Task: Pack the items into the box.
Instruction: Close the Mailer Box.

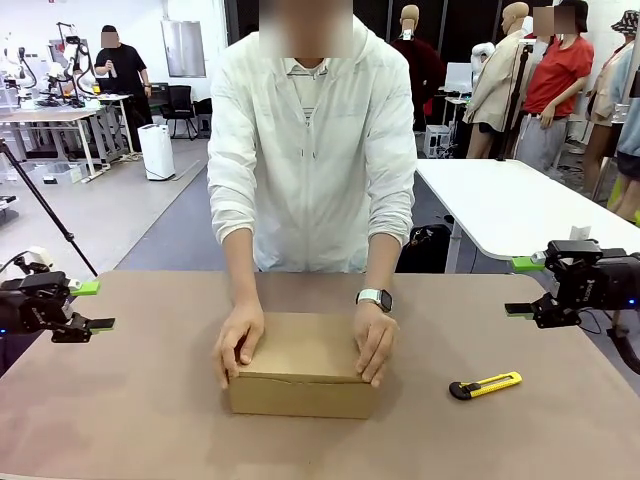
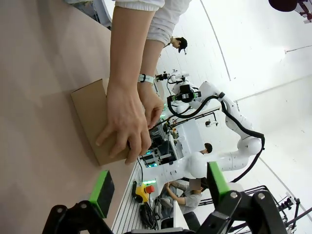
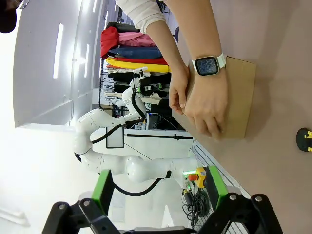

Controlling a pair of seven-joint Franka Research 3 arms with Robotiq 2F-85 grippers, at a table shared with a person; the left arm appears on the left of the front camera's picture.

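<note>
- Spanning the foreground was a brown table [image 1: 120, 400] in a bright lab, with white tables and other people behind.
- The box [image 1: 302, 378] sat closed at mid-table, well apart from both grippers and between them, the person's hands [image 1: 238, 342] pressing on its lid.
- The left gripper [image 1: 88, 306] hovered wide open and empty at the table's left edge.
- The right gripper [image 1: 524, 288] hovered open and empty too, with a yellow utility knife [image 1: 485, 385] lying nearer it than the box.
</note>
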